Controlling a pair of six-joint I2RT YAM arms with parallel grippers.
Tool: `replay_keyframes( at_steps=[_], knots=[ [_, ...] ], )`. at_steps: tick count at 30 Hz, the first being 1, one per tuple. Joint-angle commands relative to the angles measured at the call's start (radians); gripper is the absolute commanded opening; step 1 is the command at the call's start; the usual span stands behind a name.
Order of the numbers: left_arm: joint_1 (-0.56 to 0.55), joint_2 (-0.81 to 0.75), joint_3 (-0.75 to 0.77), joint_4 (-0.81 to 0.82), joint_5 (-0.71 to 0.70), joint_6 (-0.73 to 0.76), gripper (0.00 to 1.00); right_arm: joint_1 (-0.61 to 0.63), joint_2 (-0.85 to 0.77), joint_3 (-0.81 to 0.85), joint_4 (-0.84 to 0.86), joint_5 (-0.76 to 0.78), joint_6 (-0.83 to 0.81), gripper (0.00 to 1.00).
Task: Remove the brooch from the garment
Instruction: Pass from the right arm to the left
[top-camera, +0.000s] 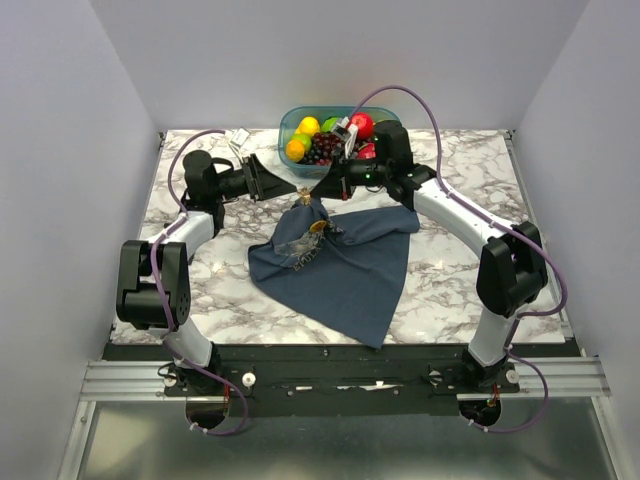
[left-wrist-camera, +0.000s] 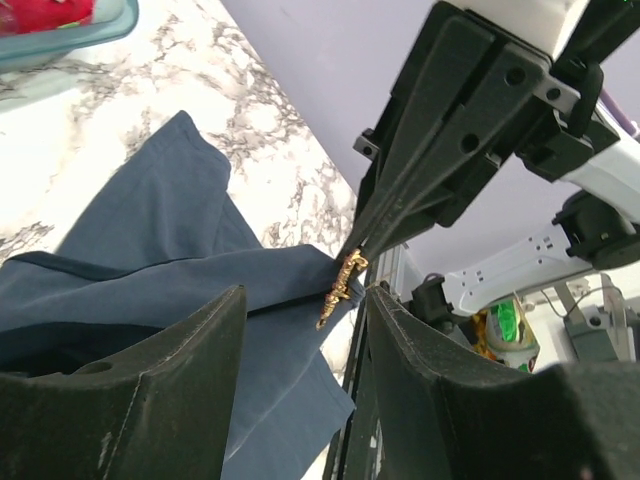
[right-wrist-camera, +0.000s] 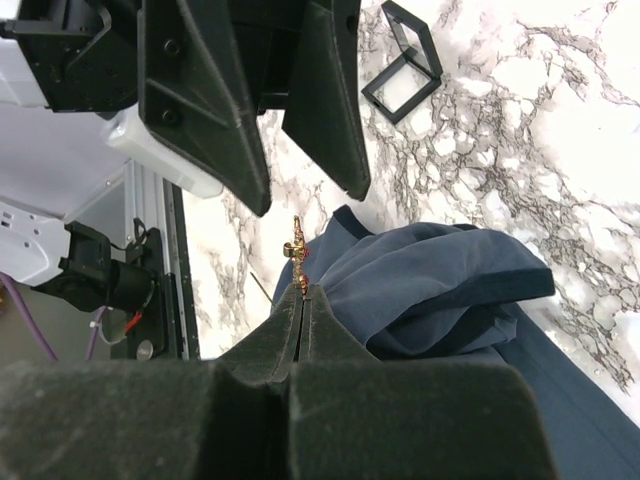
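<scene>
**Operator:** State the position of the task item and of both sets of fingers.

**Technician:** The brooch sits at the tip of the right gripper, whose fingers are pressed together on its upper end. It lies against a raised fold edge of the garment. The left gripper faces it with fingers apart. The brooch is in front of that gap and touches neither finger.

**Operator:** Report edges and clearances.

**Technician:** The garment rises in a peak at the right gripper and spreads flat toward the near side. Its lowest corner reaches the near edge of the table. Bare marble lies open to the left and right of the cloth. The fruit container stands at the far edge, just behind both grippers. A small black open case lies at the far left, apart from the cloth. Walls close the left, far and right sides.

**Operator:** List what cannot be verified.

**Technician:** The clasp is hidden. It cannot be determined whether the pin passes through the cloth, or whether cloth is also caught between the right fingers. The pale print is creased and unreadable. In the left wrist view the container is cut off at the top corner. In the right wrist view the gripper's own body blocks the lower frame.
</scene>
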Motion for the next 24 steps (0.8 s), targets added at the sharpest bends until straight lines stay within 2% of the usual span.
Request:
replay_keyframes(
  at_steps=[1, 5, 8, 12, 20, 23, 24],
  knots=[
    [-0.024, -0.014, -0.011, 0.092, 0.054, -0.007, 0.60, -0.007, -0.002, 0.028, 0.015, -0.013, 0.028, 0.00],
    [-0.038, -0.009, 0.005, 0.041, 0.047, 0.050, 0.57, -0.008, 0.010, 0.042, 0.015, -0.024, 0.038, 0.00],
    [-0.044, 0.000, 0.012, 0.042, 0.047, 0.053, 0.51, -0.008, 0.015, 0.042, 0.016, -0.028, 0.042, 0.00],
    [-0.053, 0.008, 0.023, 0.041, 0.058, 0.053, 0.36, -0.010, 0.015, 0.043, 0.016, -0.027, 0.044, 0.00],
    [-0.097, 0.020, 0.060, 0.018, 0.092, 0.073, 0.17, -0.010, 0.024, 0.043, 0.015, -0.025, 0.039, 0.00],
    [-0.123, 0.002, 0.119, -0.184, 0.089, 0.252, 0.06, -0.012, 0.033, 0.058, -0.004, -0.038, 0.027, 0.00],
    [-0.127, -0.006, 0.183, -0.443, 0.072, 0.464, 0.00, -0.019, 0.036, 0.066, -0.016, -0.039, 0.019, 0.00]
  ],
)
